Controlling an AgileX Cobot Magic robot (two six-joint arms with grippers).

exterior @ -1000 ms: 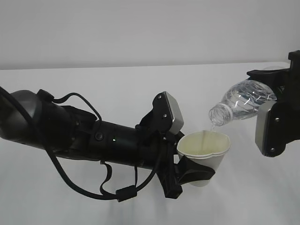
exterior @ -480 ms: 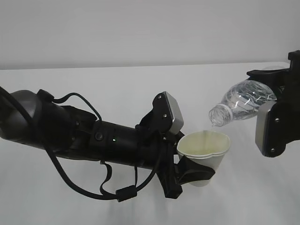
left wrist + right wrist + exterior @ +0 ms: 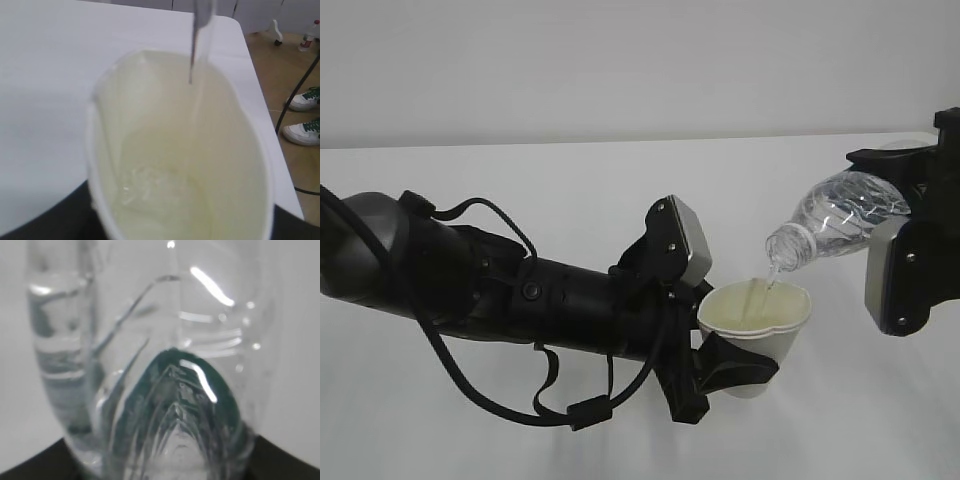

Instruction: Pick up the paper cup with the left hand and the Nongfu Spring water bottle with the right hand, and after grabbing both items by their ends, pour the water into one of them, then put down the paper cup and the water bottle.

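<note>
My left gripper (image 3: 738, 350) is shut on the white paper cup (image 3: 758, 322), squeezing its rim out of round, and holds it upright above the table. The Nongfu Spring water bottle (image 3: 842, 222) hangs tilted to the right, neck down-left over the cup, with my right gripper (image 3: 905, 262) shut on its base end. A thin stream of water (image 3: 772, 279) falls from the neck into the cup. In the left wrist view the cup (image 3: 235, 165) fills the frame, the stream (image 3: 192, 60) enters from above and water (image 3: 155, 187) pools at the bottom. The right wrist view shows the bottle (image 3: 165, 340) close up, with a dark green patch (image 3: 150, 400) showing through the clear plastic.
A white table (image 3: 570, 180) lies under both arms, with a pale wall behind. In the left wrist view the table's right edge (image 3: 260, 100) drops to a wooden floor with white and green shoes (image 3: 304, 99) and a black cable (image 3: 296, 90).
Both arms hold still. Water keeps running from the bottle's neck into the cup.
</note>
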